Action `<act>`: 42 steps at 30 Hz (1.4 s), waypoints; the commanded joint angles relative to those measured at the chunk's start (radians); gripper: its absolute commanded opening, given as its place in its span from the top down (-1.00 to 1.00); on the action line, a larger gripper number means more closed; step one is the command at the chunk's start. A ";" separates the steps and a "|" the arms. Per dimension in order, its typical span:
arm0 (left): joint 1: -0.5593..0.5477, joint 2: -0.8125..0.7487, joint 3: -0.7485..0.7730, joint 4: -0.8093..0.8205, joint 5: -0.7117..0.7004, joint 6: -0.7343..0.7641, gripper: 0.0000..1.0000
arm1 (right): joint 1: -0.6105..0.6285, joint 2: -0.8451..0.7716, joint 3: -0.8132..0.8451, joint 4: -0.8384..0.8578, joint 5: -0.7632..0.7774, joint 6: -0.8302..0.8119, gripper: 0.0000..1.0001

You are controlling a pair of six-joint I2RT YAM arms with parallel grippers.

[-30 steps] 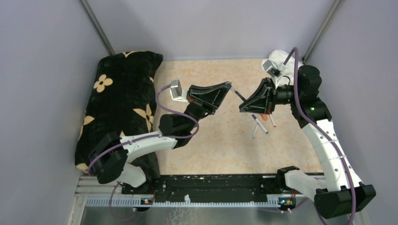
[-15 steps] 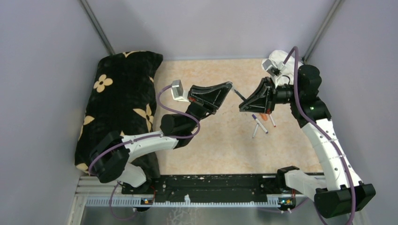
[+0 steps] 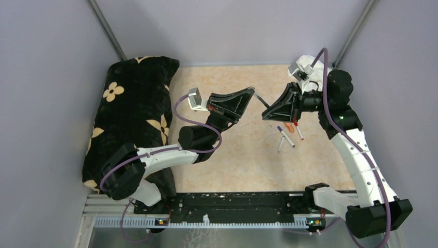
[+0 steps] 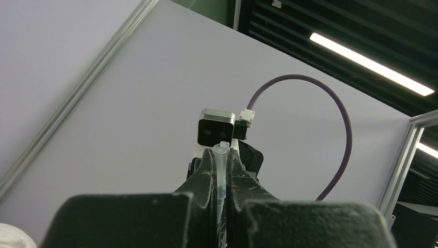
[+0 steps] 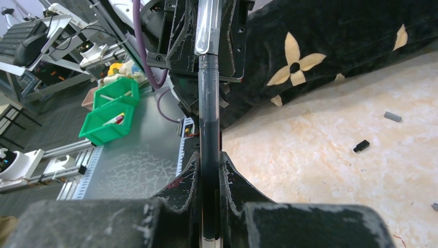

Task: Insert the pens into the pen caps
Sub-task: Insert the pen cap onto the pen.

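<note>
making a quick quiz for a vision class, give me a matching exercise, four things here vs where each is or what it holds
1 left gripper
2 right gripper
3 black cap
4 flowered cushion

a lying loose on the table
b shut on the dark pen
c along the table's left side
d shut on the clear tube

Pairs: 1-d, 2-b, 3-a, 4-c
</note>
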 commanded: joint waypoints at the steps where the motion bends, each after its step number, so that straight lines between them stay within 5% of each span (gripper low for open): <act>1: -0.043 0.034 -0.024 0.254 0.039 -0.032 1.00 | 0.013 0.004 0.045 0.082 0.077 0.016 1.00; 13: -0.045 -0.064 -0.122 0.073 -0.063 -0.043 1.00 | 0.012 0.004 0.124 -0.135 0.133 -0.225 1.00; 22: -0.046 -0.052 -0.110 0.054 -0.053 -0.014 1.00 | 0.018 -0.002 0.063 0.002 0.047 -0.103 1.00; 33: -0.045 -0.079 -0.094 -0.052 -0.106 0.262 1.00 | 0.044 -0.017 0.027 0.034 -0.003 -0.046 1.00; 42: -0.044 -0.103 -0.097 -0.058 -0.136 0.267 1.00 | 0.050 -0.021 0.028 -0.096 0.056 -0.175 1.00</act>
